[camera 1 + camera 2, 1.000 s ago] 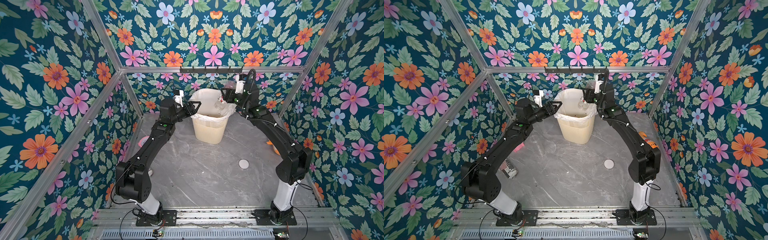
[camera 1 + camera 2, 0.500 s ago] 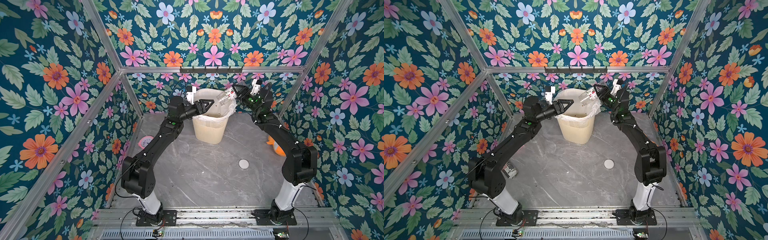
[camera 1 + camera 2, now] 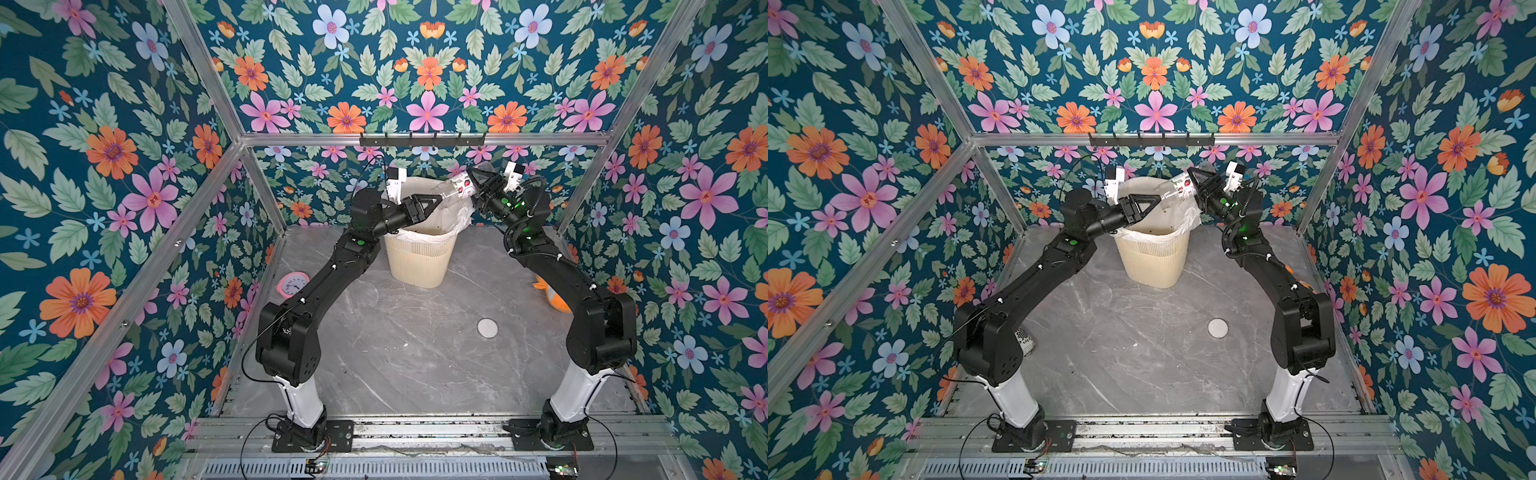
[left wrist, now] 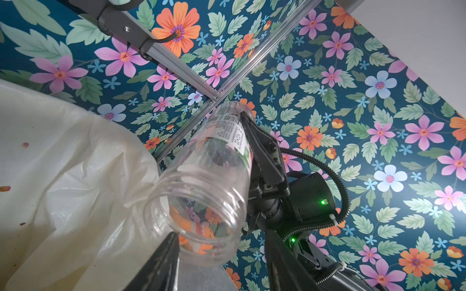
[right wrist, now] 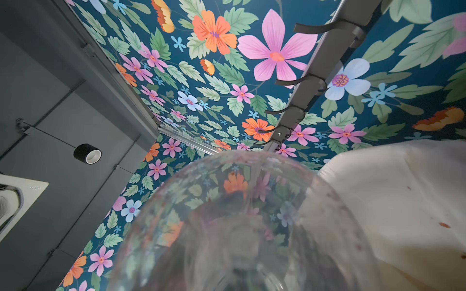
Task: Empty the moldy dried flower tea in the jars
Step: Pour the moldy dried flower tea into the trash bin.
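A clear jar [image 3: 453, 190] [image 3: 1177, 189] with no lid on it lies tilted over the cream bin [image 3: 419, 266], its mouth pointing at the left arm. My right gripper [image 3: 473, 183] [image 3: 1200, 180] is shut on the jar's labelled body. The jar [image 5: 239, 226] fills the right wrist view and hides those fingers. It looks nearly empty, with reddish dust on its walls. My left gripper [image 3: 436, 199] [image 4: 220, 241] stands open at the jar's mouth [image 4: 196, 214], one finger [image 4: 171, 241] next to the rim. A few flecks of dried flower tea [image 4: 25, 144] lie on the bin's liner.
A round white lid [image 3: 487, 328] [image 3: 1218, 328] lies on the grey table right of centre. A pink clock [image 3: 293, 286] leans at the left wall, an orange toy [image 3: 557, 297] sits behind the right arm, a striped can [image 3: 1025, 338] behind the left. A hook rail [image 3: 422, 140] runs above the bin.
The right arm has swung back toward the right and turned the jar's mouth to the left. The left gripper has moved right, up to the jar's mouth, its jaws narrowing a little.
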{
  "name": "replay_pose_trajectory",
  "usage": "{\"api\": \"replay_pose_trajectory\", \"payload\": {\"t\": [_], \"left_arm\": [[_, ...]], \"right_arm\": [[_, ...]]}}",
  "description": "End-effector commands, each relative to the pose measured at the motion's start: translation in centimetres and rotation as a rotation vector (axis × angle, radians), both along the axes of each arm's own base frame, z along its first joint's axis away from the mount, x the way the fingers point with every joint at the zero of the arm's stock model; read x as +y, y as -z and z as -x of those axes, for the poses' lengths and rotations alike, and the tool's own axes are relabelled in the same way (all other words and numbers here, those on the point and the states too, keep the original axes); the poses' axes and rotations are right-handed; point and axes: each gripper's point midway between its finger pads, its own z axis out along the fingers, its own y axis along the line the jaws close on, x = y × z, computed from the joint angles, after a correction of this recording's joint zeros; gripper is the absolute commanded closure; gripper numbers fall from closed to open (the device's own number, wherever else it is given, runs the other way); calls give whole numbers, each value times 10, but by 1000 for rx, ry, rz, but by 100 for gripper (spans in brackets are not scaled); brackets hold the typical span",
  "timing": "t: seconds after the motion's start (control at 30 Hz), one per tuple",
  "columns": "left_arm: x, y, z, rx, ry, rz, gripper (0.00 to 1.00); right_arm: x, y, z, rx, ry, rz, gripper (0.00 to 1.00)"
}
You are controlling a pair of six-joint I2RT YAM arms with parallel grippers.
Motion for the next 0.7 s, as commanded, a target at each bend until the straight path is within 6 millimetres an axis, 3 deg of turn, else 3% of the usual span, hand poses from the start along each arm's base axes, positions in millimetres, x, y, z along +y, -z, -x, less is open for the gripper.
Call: {"api": "replay_pose_trajectory", "payload": {"t": [0.0,0.33,0.67], "left_arm": [[0,-13,3,-47,6,17,44],[-5,-22,4,-67,29,34,55],[-7,-19,2,-56,33,17,82]], "right_arm": [[2,-20,13,-53,-42,-55,41],[5,-11,12,-18,-74,-77,42],[12,0,12,4,-77,-45,44]]}}
